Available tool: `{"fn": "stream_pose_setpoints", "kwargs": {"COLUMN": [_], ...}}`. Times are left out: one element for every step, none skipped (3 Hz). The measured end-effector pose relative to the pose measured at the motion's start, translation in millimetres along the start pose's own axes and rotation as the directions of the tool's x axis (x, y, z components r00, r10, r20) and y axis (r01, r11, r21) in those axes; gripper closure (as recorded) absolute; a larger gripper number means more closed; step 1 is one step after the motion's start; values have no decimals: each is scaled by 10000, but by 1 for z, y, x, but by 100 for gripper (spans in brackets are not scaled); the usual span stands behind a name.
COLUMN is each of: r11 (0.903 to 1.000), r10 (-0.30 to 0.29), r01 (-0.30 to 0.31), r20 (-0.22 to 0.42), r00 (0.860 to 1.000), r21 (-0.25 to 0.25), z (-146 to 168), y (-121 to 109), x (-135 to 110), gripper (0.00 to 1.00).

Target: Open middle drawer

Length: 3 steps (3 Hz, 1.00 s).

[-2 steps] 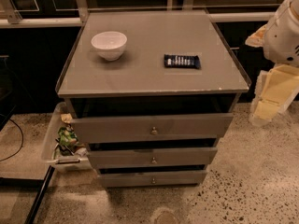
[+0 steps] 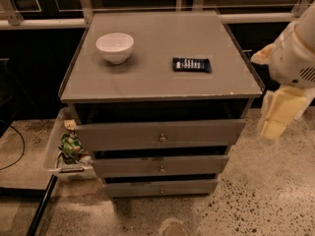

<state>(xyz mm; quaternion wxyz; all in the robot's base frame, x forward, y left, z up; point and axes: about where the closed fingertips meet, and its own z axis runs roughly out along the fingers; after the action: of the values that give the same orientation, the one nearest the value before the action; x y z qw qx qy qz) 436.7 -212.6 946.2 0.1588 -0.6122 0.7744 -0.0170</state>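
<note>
A grey cabinet [image 2: 162,82] stands in the middle with three drawers stacked below its top. The middle drawer [image 2: 133,166] has a flat grey front with a small round brass knob [image 2: 162,169] at its centre, and a dark gap shows above it. The taller top drawer [image 2: 123,134] is above it and the thin bottom drawer [image 2: 128,188] below. My gripper [image 2: 278,116], cream-coloured below the white arm [image 2: 295,53], hangs off the cabinet's right side higher than the cabinet top, apart from all the drawers.
A white bowl [image 2: 114,47] and a dark snack packet [image 2: 191,64] lie on the cabinet top. A clear bin [image 2: 53,151] with litter stands on the floor at the cabinet's left. A dark pole [image 2: 42,205] slants at lower left. Speckled floor lies in front.
The arm and gripper have shifted slightly down and to the left on the cabinet's right side. The drawers, bowl and packet have not moved.
</note>
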Motion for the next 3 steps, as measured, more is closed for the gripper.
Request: {"fn": "stream_pose_setpoints", "kwargs": {"r11": [9982, 9953, 9913], "r10": [-282, -499, -1042], "r01": [309, 588, 1175], "r20": [523, 1121, 1904], "r00": [9982, 9924, 9762], "r21": [-513, -773, -596], "z": [47, 96, 146], "y": [15, 30, 38], "x": [9, 23, 37], "gripper": [0, 0, 0]}}
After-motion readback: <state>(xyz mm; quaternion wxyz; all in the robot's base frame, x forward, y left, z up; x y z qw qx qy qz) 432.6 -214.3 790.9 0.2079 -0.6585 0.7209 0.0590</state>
